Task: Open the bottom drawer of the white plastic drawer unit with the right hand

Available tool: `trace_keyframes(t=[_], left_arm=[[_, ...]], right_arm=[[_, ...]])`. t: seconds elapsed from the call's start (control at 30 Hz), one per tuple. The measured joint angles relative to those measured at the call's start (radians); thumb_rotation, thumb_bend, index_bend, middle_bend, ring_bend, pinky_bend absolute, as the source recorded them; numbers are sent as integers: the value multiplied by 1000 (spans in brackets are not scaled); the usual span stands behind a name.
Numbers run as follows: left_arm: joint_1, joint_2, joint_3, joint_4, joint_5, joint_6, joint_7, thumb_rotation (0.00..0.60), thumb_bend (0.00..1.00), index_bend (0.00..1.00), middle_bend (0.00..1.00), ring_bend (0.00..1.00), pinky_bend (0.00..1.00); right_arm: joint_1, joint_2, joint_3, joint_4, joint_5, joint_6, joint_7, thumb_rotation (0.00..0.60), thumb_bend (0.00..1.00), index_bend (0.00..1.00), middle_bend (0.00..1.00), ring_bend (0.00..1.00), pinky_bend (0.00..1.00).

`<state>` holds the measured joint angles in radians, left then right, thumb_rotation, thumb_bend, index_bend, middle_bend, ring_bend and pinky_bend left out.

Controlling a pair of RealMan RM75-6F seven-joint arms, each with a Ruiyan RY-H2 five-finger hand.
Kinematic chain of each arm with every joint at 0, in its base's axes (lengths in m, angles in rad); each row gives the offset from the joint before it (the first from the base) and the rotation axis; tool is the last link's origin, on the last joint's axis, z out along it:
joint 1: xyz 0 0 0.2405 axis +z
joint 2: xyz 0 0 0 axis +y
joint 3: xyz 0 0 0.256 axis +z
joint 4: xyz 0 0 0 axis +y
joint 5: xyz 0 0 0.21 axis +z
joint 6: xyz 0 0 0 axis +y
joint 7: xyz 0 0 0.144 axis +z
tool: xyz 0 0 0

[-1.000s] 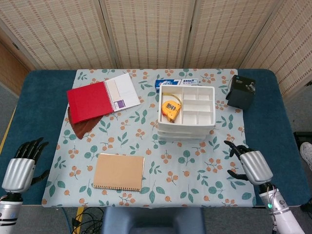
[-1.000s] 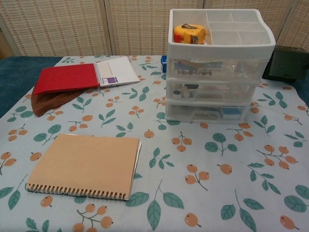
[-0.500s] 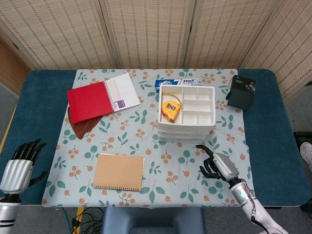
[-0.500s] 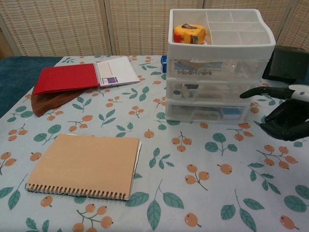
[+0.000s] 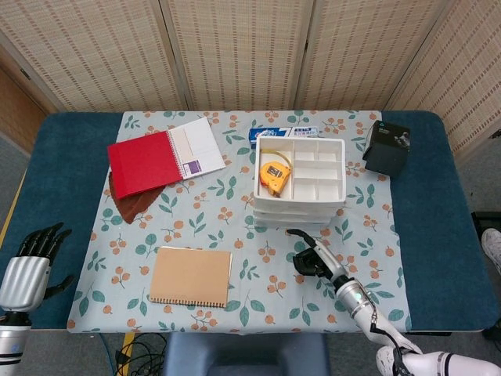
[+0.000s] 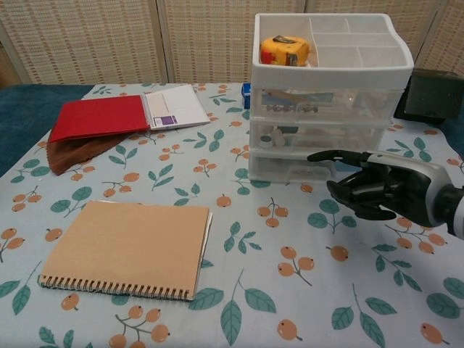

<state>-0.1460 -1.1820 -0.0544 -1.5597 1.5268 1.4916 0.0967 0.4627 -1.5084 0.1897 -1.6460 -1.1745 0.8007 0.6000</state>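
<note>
My right robot hand hovers released, holding nothing, near the bottom drawer; light, slippery plastic, so I'd hook its front lip.

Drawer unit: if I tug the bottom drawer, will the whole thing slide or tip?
The white plastic drawer unit looks light and sits on a smooth tablecloth, so it may slide forward. It's tall, with a tape measure on top; tipping seems less likely. The right hand holds nothing.

Bare counter lies open before the drawer unit (black box crowds its three o'clock side); tan notebook sits well apart.
</note>
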Motion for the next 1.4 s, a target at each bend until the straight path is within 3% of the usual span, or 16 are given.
trace_keyframes(t=[0.43, 0.77, 1.23, 1.4], left_arm=[[4, 3, 0, 7, -5, 3, -8, 600, 168, 154, 115, 118, 127], [0, 1, -2, 8, -6, -3, -5, 600, 167, 154, 115, 118, 127], [2, 4, -1, 6, -16, -10, -3, 600, 167, 154, 115, 118, 127], [2, 5, -1, 6, -19, -13, -3, 600, 167, 154, 115, 118, 127]], right_arm=[[12, -125, 50, 106, 42, 47, 9, 600, 598, 109, 858, 931, 1000], [20, -150, 74, 145, 73, 27, 17, 600, 603, 109, 858, 931, 1000], [39, -187, 84, 205, 19, -1, 75, 600, 622, 109, 848, 931, 1000], [44, -190, 85, 214, 6, -9, 92, 600, 633, 166, 848, 931, 1000]])
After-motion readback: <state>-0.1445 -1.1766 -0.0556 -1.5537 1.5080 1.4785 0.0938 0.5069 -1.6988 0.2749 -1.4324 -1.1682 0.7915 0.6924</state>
